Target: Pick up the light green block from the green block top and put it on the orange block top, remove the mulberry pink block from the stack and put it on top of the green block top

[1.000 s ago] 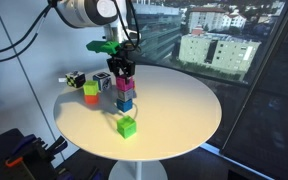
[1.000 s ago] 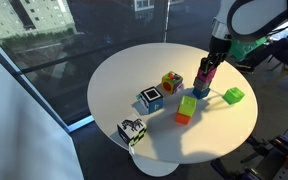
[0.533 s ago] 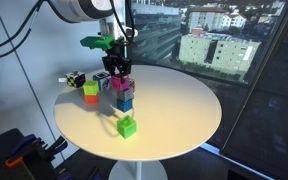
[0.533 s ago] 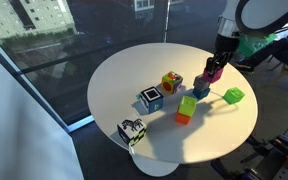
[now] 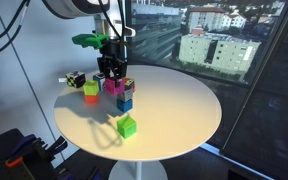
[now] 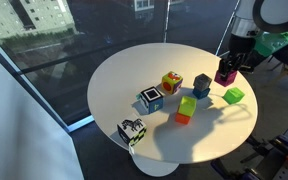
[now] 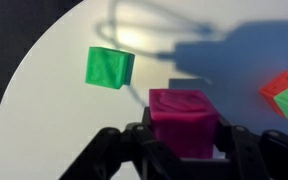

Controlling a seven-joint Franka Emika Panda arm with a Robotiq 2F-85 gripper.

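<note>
- the first half looks done: the small lime, yellow-green cube point(image 5: 91, 88) sits on top of the low orange-red block point(image 5: 91, 99), near the edge of the round white desk point(image 5: 179, 110).
- the small mid-green cube point(image 5: 127, 126) stands alone on the desk with a bare top, well apart from the orange-red block.
- the second half is under way: the small magenta-pink cube point(image 7: 182, 120) is off the stack and in the air. the dark fingers point(image 7: 236, 148) are clenched on two opposite sides of it.
- the short stack point(image 5: 125, 98) holds a dark grey cube point(image 5: 125, 90) on a blue cube point(image 5: 125, 104). in an exterior view the magenta-pink cube point(image 6: 225, 75) hangs clear of it, between the stack and the mid-green cube.
- in the wrist view the mid-green cube point(image 7: 109, 67) lies ahead and to the side of the held cube, not under it, so i judge that the carrying is not finished.
- what is left, as i see it: bring the magenta-pink cube over the mid-green cube, lower it flat on the top, and release it.
</note>
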